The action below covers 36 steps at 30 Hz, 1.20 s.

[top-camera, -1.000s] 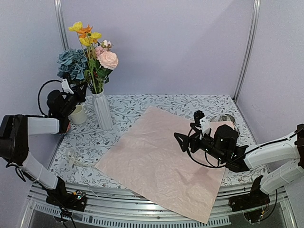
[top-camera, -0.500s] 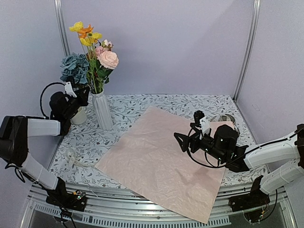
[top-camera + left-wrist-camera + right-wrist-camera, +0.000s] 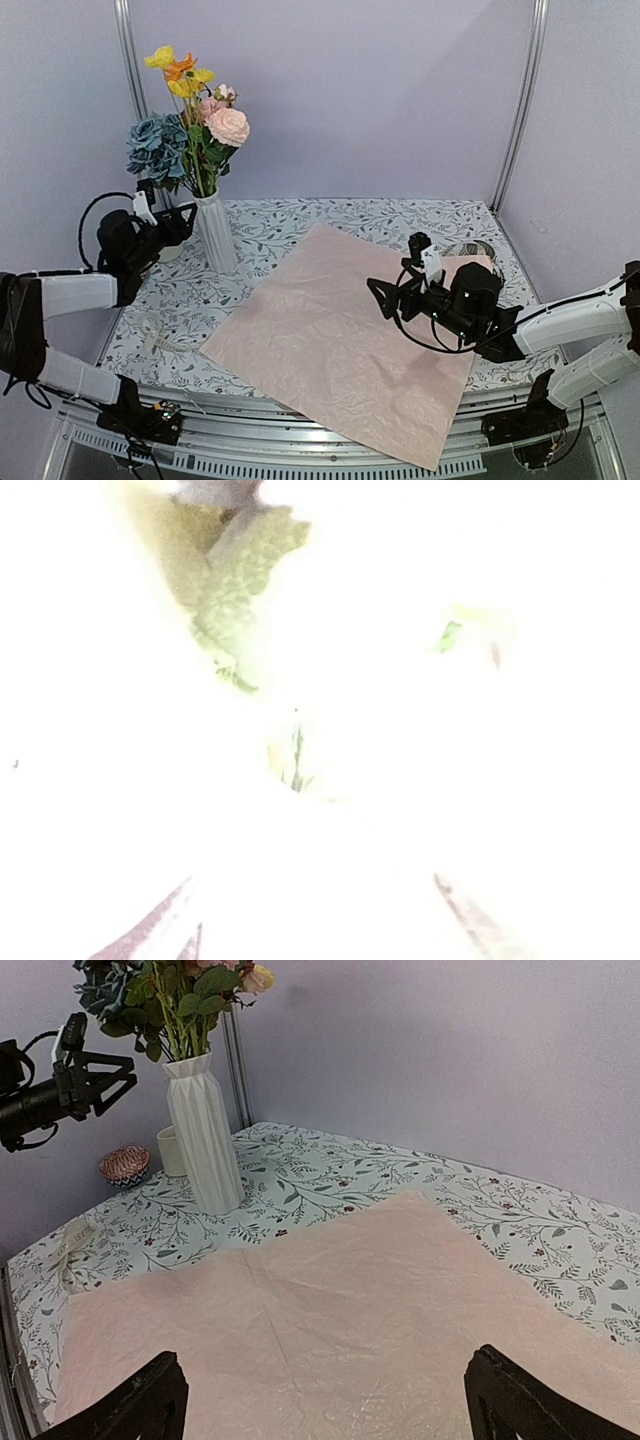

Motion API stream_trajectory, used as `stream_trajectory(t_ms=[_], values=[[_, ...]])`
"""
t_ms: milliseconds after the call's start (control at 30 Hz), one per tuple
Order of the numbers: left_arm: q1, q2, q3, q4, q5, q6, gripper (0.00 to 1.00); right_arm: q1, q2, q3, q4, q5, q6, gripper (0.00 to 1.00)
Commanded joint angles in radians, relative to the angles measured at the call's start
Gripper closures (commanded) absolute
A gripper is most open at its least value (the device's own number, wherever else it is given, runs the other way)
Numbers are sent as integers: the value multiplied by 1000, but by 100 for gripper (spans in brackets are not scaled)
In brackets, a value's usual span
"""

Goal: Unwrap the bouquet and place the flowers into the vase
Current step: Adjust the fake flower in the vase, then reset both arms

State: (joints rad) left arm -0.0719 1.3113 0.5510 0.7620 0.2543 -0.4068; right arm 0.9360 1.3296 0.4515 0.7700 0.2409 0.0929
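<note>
Left gripper (image 3: 183,222) just let go & backed off: jaws apart, nothing in them, just left of the vase (image 3: 215,238) at the table's (image 3: 300,215) far left corner. Flowers (image 3: 195,120) all stand in it. Right gripper (image 3: 384,298) wide open, empty, over flat pink paper (image 3: 330,350). Job looks done.

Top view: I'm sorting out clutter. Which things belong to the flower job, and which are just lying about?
Job: flowers, vase, pink paper.
Lying about: mug, patterned bowl.
</note>
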Motion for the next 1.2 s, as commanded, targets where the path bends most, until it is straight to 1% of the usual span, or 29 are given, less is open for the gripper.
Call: stream_trajectory(t_ms=[0,67,100,167,367,500,600,667,800,867,967,1033,1067,1167], values=[[-5,-98,-63,-67,8,-22,20,4,-21,7,1,36,1,1],[-6,-165,-95,-99,3,-25,12,4,-25,5,2,45,-1,1],[-5,-194,-113,-115,1,-27,6,3,-27,2,2,50,-1,1],[-5,-259,-147,-162,-9,-32,2,4,-34,-2,6,62,-2,1],[-6,-466,-251,-284,-49,-40,2,2,-63,-18,10,147,-28,1],[-5,-579,-292,-365,-106,-26,2,-14,-100,-36,6,219,-59,1],[-5,-632,-326,-398,-172,-27,2,-69,-155,-49,-30,252,-66,1],[-4,-654,-357,-395,-223,-39,2,-130,-203,-45,-86,263,-43,1],[-5,-660,-430,-305,-334,-38,3,-288,-293,-25,-211,308,39,1],[-4,-635,-446,-254,-383,-38,3,-339,-325,-32,-226,357,54,1],[-4,-573,-419,-212,-397,-5,3,-425,-337,-59,-202,415,59,0],[-5,-527,-382,-214,-415,55,2,-473,-322,-86,-170,439,62,3],[-3,-505,-369,-214,-436,81,2,-492,-311,-98,-154,441,55,5],[0,-452,-344,-182,-484,130,2,-516,-270,-138,-82,453,-9,7]])
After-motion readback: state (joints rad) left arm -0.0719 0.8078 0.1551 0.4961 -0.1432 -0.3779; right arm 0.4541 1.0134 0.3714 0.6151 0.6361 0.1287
